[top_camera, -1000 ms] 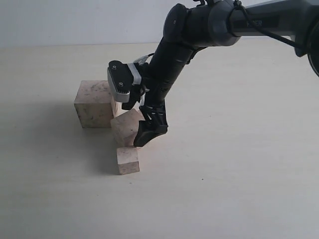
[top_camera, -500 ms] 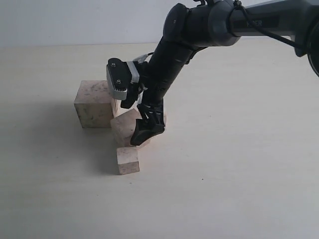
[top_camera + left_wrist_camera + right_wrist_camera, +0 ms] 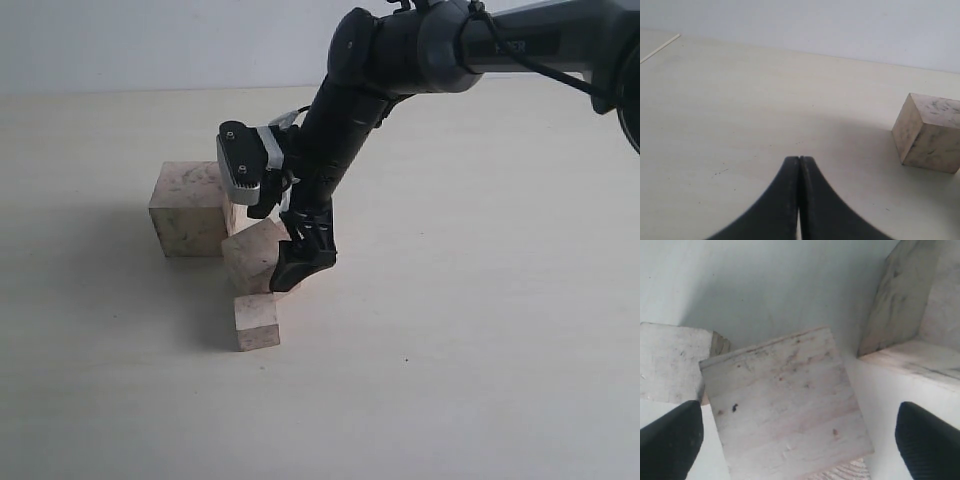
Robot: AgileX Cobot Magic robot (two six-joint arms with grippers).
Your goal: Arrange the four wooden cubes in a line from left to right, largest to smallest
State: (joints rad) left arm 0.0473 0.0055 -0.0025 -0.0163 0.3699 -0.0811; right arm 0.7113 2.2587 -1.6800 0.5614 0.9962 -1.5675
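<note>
Three of the four wooden cubes show in the exterior view; the fourth is out of sight. The largest cube (image 3: 188, 210) stands at the left. A medium cube (image 3: 250, 256) sits skewed against its near right corner, and a smaller cube (image 3: 257, 322) lies just in front. My right gripper (image 3: 287, 264) is open and low over the medium cube (image 3: 790, 400), one black fingertip (image 3: 671, 440) on each side, not touching. My left gripper (image 3: 799, 159) is shut and empty above the bare table, with one cube (image 3: 930, 132) off to its side.
The pale table (image 3: 480, 330) stretches around the cluster, and a white wall (image 3: 150, 40) bounds the far edge. My right arm (image 3: 350, 110) reaches in from the upper right over the cubes.
The right gripper swung slightly left over the medium cube and returned to nearly where it was. The cubes have not visibly moved.
</note>
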